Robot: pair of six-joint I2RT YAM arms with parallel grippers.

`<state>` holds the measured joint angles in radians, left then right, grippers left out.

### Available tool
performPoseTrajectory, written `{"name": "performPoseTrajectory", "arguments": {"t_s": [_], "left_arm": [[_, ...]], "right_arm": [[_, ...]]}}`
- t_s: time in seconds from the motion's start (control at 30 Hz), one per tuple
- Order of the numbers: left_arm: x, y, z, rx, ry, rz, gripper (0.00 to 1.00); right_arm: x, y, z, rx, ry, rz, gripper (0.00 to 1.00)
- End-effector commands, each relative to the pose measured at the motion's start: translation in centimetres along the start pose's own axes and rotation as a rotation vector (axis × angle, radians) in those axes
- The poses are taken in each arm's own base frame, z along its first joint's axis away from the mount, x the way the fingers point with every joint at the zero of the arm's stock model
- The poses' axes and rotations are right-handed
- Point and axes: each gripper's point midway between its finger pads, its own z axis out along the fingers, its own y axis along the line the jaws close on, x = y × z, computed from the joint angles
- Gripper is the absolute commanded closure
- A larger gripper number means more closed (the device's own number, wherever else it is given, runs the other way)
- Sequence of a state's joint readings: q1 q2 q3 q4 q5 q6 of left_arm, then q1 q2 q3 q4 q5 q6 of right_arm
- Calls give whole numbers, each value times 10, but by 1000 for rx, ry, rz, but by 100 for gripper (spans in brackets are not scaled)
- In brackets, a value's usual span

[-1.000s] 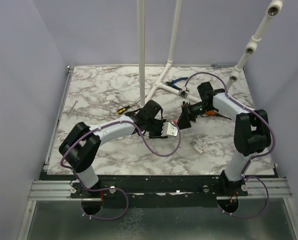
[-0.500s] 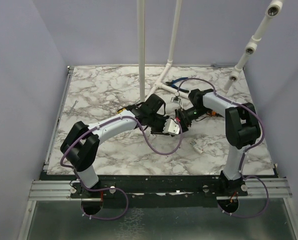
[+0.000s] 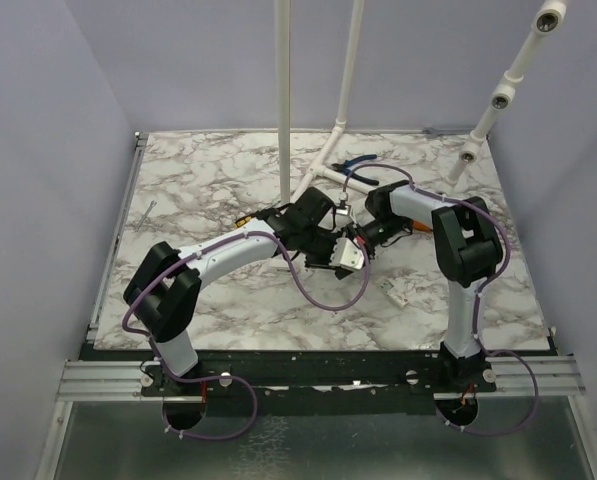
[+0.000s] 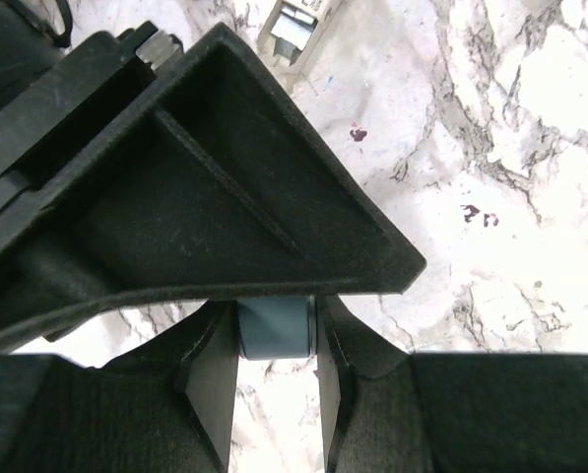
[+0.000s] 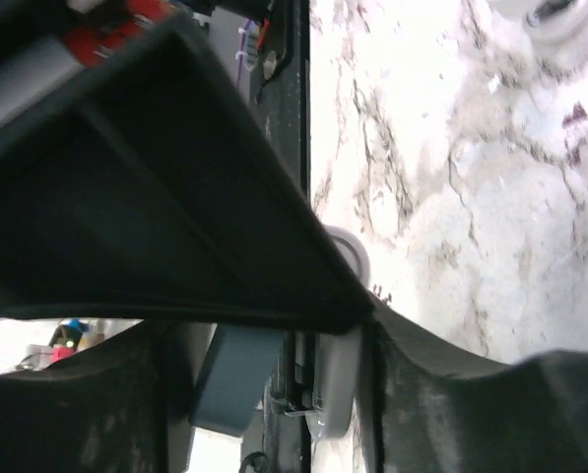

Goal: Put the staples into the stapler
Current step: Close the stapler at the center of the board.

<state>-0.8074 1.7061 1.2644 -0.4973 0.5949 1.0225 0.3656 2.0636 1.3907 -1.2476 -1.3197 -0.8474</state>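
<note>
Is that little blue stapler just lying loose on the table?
No, the stapler is pinched between the fingers of the left claw.

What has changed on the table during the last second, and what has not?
The right pincer swung left to the stapler, its jaws narrowing around it; whether they grip is unclear. The left pincer still holds the stapler, almost in place.
</note>
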Motion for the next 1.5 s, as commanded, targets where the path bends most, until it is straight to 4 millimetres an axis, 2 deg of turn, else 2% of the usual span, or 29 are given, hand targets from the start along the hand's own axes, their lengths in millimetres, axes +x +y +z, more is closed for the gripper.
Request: {"name": "performPoseTrajectory", "arguments": {"t_s": [0.0,0.03,0.1,0.13,0.2,0.33,0.5,0.57,0.6,0.77,0.87,1.1,1.33,1.4,1.47], "left_arm": [[1,11,1,-36,26,12,100],[2,12,1,-46,32,8,100],[6,13,1,-58,48,0,100],[7,12,1,-61,54,-2,100],[9,11,-1,-65,62,-10,95],[15,9,-4,-82,90,-44,65],[20,8,-7,-99,114,-68,39],[20,5,-7,-91,108,-69,33],[19,5,-7,-87,104,-67,33],[11,2,-8,-64,70,-39,48],[5,5,-11,-67,51,-32,50],[-6,1,-11,-36,10,-44,62],[-12,0,-9,-25,-13,-52,61],[-12,-1,-9,-22,-12,-53,64],[-11,-3,-9,-16,-10,-49,70]], "right_arm": [[-4,7,1,-44,-26,0,56],[-3,7,1,-42,-24,-4,64],[-2,8,1,-35,-20,-18,92],[-2,9,1,-29,-21,-26,99],[-3,8,0,-7,-22,-48,99],[-5,11,-2,14,-25,-79,100],[-4,10,-2,23,-22,-78,100],[-4,10,-2,26,-21,-73,100],[-4,10,-2,27,-20,-72,100],[-2,8,-2,46,-11,-66,100],[0,7,-2,55,-10,-61,100],[-1,6,-3,61,-10,-51,94],[-3,4,-3,66,-10,-35,88],[-3,4,-3,69,-9,-32,83],[-3,4,-3,73,-7,-34,73]]}}
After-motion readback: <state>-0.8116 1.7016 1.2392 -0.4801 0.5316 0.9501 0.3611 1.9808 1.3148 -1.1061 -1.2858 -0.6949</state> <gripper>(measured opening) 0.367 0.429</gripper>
